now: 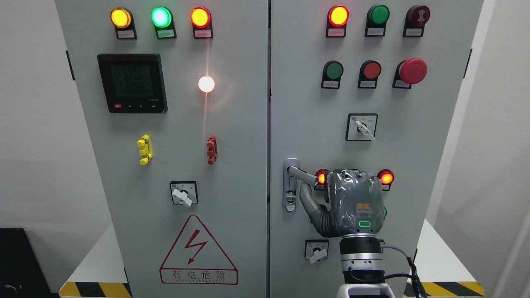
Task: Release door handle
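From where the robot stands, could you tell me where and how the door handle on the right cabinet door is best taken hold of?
Grip the door handle on its lever bar, not its upright base plate. The bar sticks out rightward and slightly down from the plate, so I would come from the right and front, wrapping the fingers over it, much as the right hand sits there now.
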`<action>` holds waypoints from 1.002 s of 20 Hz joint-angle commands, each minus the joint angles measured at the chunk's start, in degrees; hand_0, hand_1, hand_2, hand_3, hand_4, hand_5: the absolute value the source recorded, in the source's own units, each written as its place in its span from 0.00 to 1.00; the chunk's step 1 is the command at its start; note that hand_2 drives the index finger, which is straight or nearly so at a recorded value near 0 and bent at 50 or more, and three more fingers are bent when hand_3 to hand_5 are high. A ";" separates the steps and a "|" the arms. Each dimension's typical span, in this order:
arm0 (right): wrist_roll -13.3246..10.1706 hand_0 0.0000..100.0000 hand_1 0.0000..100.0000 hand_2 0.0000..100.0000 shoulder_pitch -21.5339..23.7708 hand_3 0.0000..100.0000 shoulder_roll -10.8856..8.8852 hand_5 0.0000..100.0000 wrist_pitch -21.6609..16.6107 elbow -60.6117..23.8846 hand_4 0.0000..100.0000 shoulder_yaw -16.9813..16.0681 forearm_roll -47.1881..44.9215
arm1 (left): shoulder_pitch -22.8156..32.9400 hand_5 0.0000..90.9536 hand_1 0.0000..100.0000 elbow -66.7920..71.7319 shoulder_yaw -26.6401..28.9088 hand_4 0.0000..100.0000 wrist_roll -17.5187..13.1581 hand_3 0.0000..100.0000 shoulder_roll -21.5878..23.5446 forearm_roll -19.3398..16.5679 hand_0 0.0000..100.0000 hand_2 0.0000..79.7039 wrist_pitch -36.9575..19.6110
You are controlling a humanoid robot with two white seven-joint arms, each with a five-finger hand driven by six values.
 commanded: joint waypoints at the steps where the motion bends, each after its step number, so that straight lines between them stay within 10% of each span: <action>1: -0.03 0.49 0.31 0.94 -0.02 1.00 0.02 1.00 0.03 -0.01 1.00 -0.25 0.01 | 0.97 0.00 0.56 -0.01 0.00 0.00 0.00 0.00 0.00 0.03 0.12 0.00 -0.04; 20: -0.12 0.48 0.30 0.94 -0.11 1.00 0.02 1.00 0.12 -0.45 1.00 -0.25 0.01 | 0.97 0.00 0.56 -0.01 0.00 0.00 0.00 0.00 0.00 0.03 0.12 0.00 -0.04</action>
